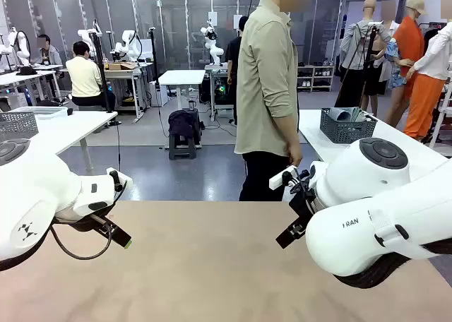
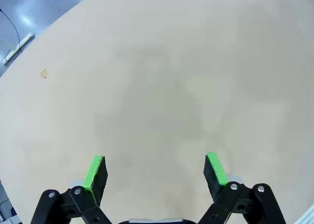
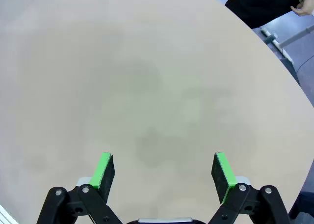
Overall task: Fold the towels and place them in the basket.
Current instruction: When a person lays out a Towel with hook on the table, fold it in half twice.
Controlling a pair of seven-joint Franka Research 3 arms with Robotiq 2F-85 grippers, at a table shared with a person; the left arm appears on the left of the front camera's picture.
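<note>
Above the tan table (image 1: 212, 265), the left gripper (image 2: 157, 167) and right gripper (image 3: 164, 167) hang released, jaws spread wide, green pads (image 2: 95, 167) apart over plain tabletop.

Well apart from both grippers, the basket (image 1: 347, 126) stands on a white table (image 1: 318, 140) past the far right corner, behind the person (image 1: 267, 89), with grey-blue cloth showing over its rim. A small brownish spot (image 2: 44, 73) marks the tan surface in the left wrist view. The person, in a beige shirt and dark trousers, stands side-on at the far edge, one hand (image 1: 293, 156) hanging just above the right arm. Beyond lie a grey-blue floor (image 1: 198, 167), more white tables, a seated person (image 1: 85, 75) and a stool (image 1: 183, 135) holding a dark bag.
</note>
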